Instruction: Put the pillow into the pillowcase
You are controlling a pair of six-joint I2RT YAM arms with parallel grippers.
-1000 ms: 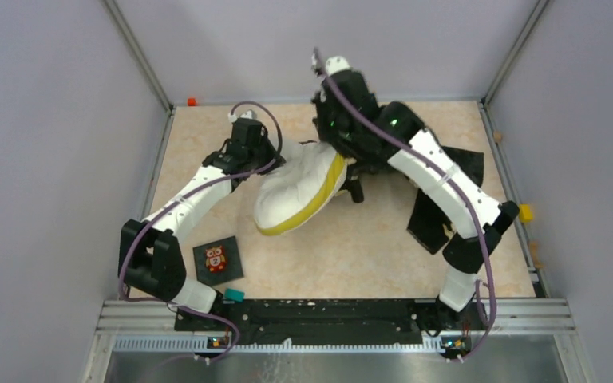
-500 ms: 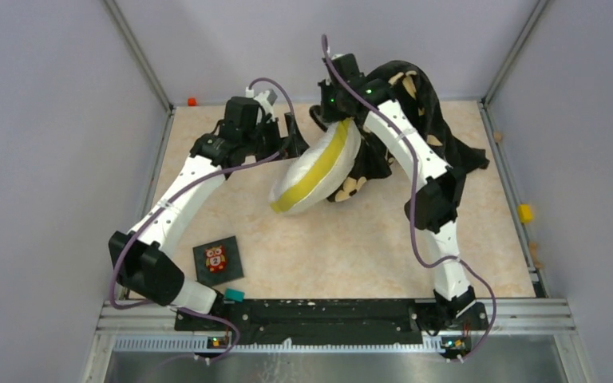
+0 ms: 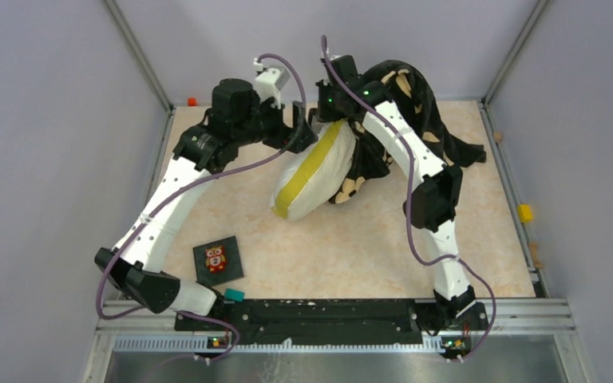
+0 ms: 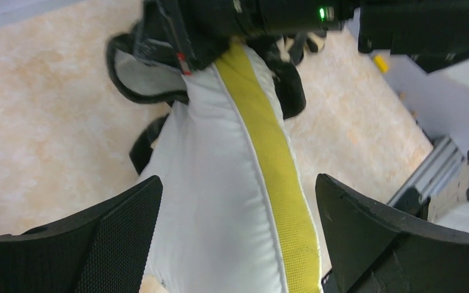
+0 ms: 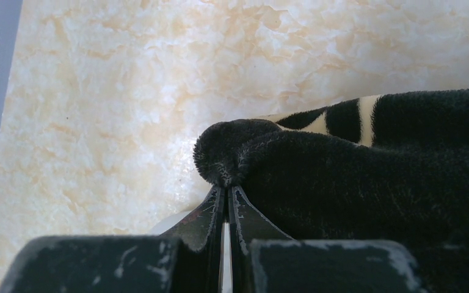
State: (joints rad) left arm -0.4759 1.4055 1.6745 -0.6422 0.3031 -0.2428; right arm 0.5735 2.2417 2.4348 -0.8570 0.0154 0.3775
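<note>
The white pillow [image 3: 313, 171] with its yellow band leans upright on the table, its upper end tucked into the mouth of the black flower-printed pillowcase [image 3: 405, 86]. The pillowcase hangs behind and beneath my right arm. My right gripper [image 3: 323, 113] is shut on a fold of the pillowcase's rim [image 5: 226, 160], seen close up in the right wrist view. My left gripper [image 3: 303, 132] stands wide open beside the pillow's upper end. In the left wrist view the pillow [image 4: 220, 183] fills the gap between the left gripper's fingers [image 4: 119, 235], which do not squeeze it.
A small dark owl card [image 3: 217, 259] lies at the near left by a teal piece [image 3: 234, 295]. A yellow block [image 3: 525, 213] sits off the right edge and an orange bit [image 3: 192, 101] at the far left corner. Walls close the table in.
The left gripper has opened, let go of the pillow and risen toward the back. The right arm has come down with the pillowcase, tipping the pillow upright.
</note>
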